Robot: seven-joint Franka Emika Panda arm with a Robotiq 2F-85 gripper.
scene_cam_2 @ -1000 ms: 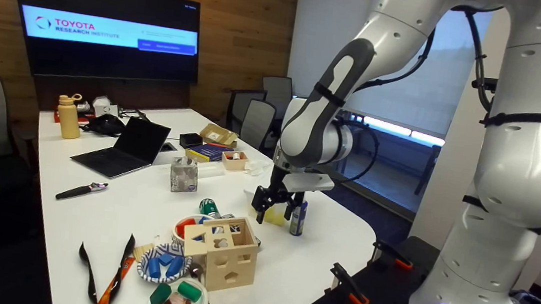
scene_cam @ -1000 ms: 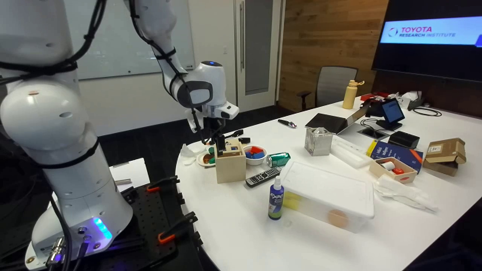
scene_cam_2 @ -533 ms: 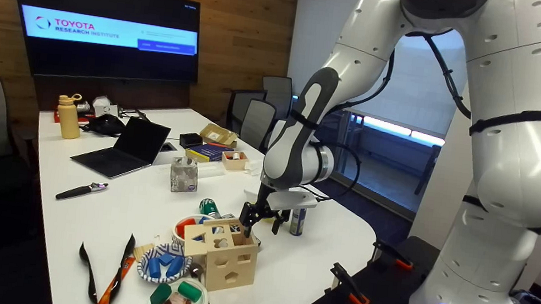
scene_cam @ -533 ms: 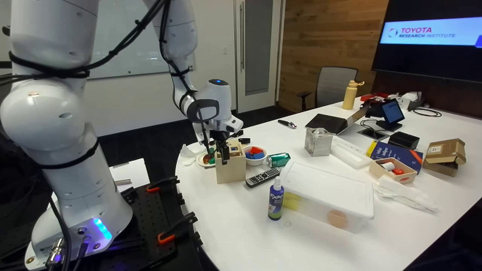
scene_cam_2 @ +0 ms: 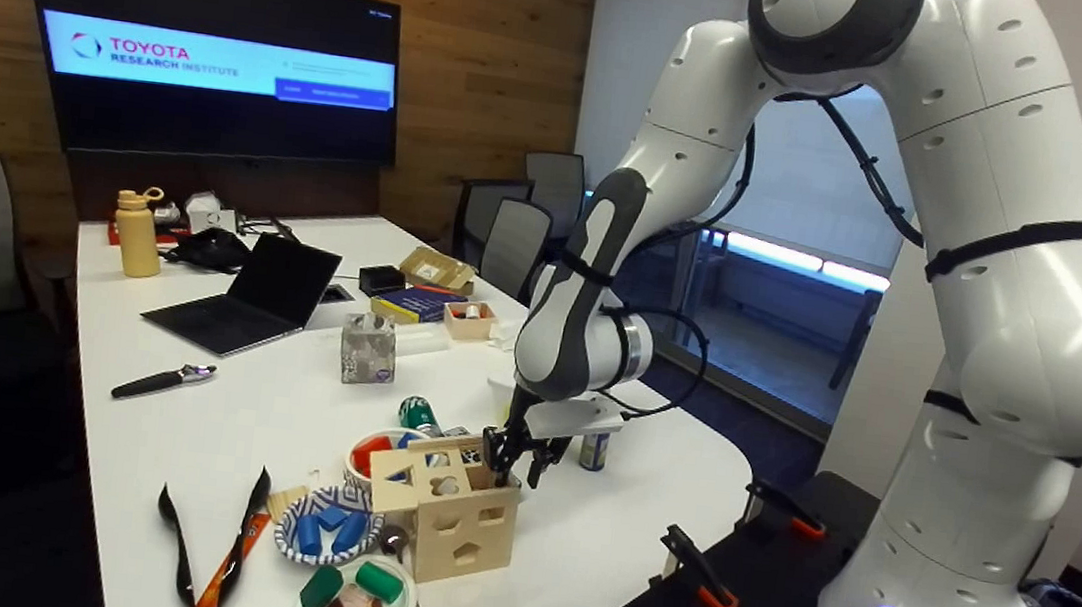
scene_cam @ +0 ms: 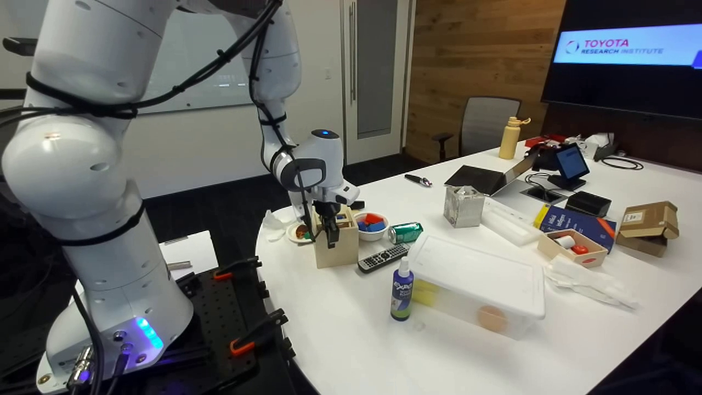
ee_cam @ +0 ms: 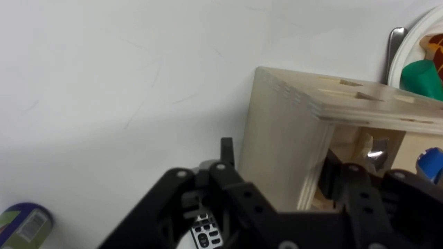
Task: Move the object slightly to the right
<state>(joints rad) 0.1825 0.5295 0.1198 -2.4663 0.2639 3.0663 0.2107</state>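
Note:
The object is a light-tan wooden box with cut-out shapes and a partly open top. It stands upright on the table in both exterior views (scene_cam: 343,257) (scene_cam_2: 464,534) and fills the right of the wrist view (ee_cam: 277,135). My gripper (scene_cam_2: 518,479) is open at the box's top edge. In the wrist view the gripper (ee_cam: 278,159) straddles one side wall. One of its fingers (ee_cam: 227,150) is outside, close to the wall. The other is inside the opening, at or near the wall's inner face. A small gap shows on the outer side.
A remote (scene_cam: 384,258), a spray bottle (scene_cam: 402,296) and a lidded plastic bin (scene_cam: 477,269) are on one side. A white bowl (scene_cam: 372,236) and a green can (scene_cam: 406,232) stand near the box. A patterned bowl (scene_cam_2: 285,532) and a plate (scene_cam_2: 409,599) sit close by.
My gripper has come down and across to the box, from above and beside it to around its side wall. The box has shifted very slightly.

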